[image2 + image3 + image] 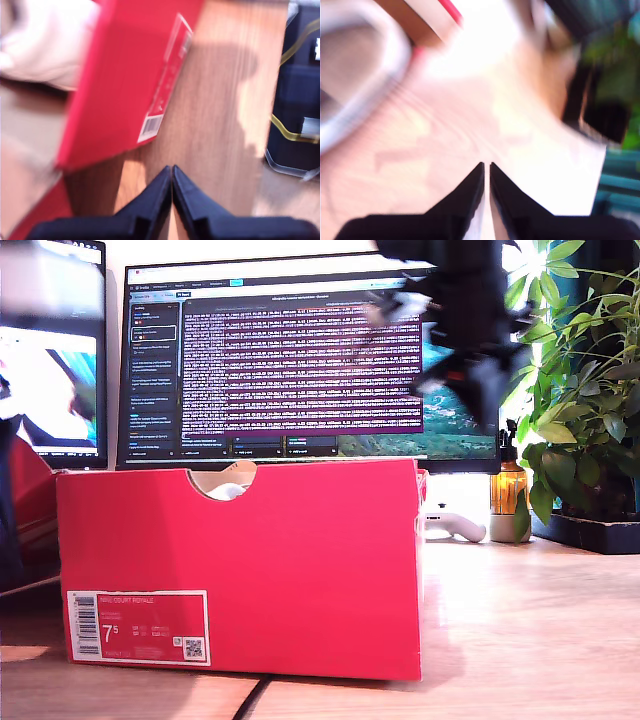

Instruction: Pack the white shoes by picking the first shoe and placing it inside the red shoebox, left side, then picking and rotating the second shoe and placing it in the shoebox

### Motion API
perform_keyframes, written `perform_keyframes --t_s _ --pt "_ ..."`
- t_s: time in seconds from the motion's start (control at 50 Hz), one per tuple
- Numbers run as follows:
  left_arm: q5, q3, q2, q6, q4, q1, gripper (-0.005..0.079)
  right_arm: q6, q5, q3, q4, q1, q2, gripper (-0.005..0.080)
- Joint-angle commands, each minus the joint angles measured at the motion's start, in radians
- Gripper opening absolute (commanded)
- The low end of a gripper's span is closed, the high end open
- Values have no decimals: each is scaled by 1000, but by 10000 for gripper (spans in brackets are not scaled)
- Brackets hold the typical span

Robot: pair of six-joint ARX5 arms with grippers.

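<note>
both grippers point(172, 172) over wooden table point(520, 630)

The exterior view sits low on the table point(520, 620), close to the red shoebox point(240, 570), facing its labelled side and a monitor point(290, 350) behind. Both wrist views look down past closed jaws at the table; the first shares the shoebox's label point(165, 85).
</note>
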Motion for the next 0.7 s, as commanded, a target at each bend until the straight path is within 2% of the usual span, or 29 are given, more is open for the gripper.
perform_keyframes --t_s 0.0,0.04,0.06,0.14,0.2,0.22,0.26,0.5,0.68 --pt "24 -3 -52 -51 -9 -2 -16 22 -45 11 -15 -11 -38 -2" --pt "27 -3 -80 -51 -4 -2 -16 27 -81 10 -29 -27 -46 -2" --pt "27 -3 -95 -100 2 -1 -16 36 -102 10 -36 -36 -52 -2" --pt "24 -3 -137 -172 34 6 -16 50 -171 8 -47 -64 -71 -2" --pt "27 -3 -152 -172 80 24 -16 53 -201 -2 -41 -80 -92 -2" --pt "30 -3 -153 -229 98 34 -16 53 -209 -8 -39 -85 -101 -2" --pt "47 -3 -153 -253 137 56 -16 54 -217 -24 -31 -93 -120 -2" --pt "262 -3 -97 -302 340 253 -16 75 -219 -229 101 -130 -291 -2" --pt "360 -3 -44 -352 497 403 -16 74 -219 -418 245 -154 -436 -2"
